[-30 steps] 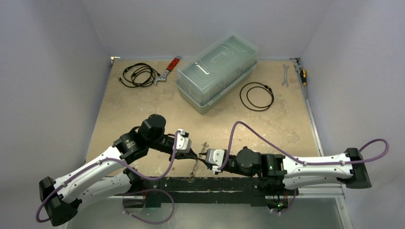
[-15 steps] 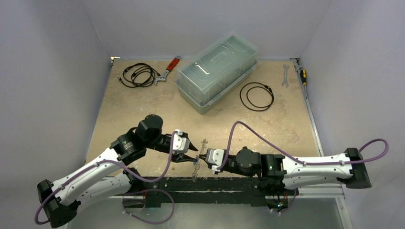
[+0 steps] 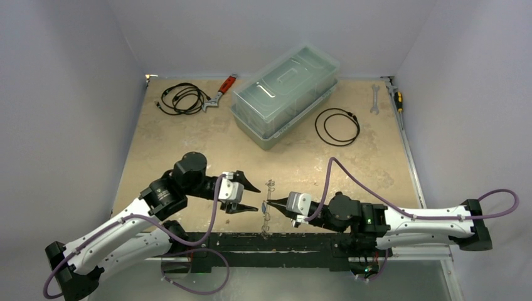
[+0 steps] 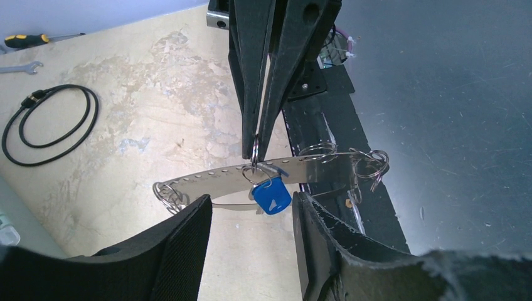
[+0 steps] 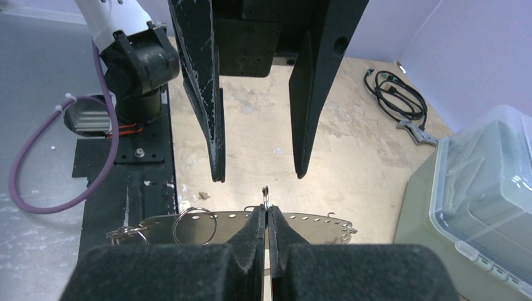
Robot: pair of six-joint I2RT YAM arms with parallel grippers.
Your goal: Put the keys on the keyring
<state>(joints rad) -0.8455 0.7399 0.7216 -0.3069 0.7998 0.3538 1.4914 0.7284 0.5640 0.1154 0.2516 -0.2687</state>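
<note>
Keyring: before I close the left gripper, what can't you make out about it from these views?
- Top external: the keyring is too small; its keys and rings cannot be told apart.
- Right wrist: pads of the right gripper cover the keyring's middle; the blue-headed key is hidden here.
- Left wrist: unclear whether the small ring pinched by the right gripper passes through the keyring.
</note>
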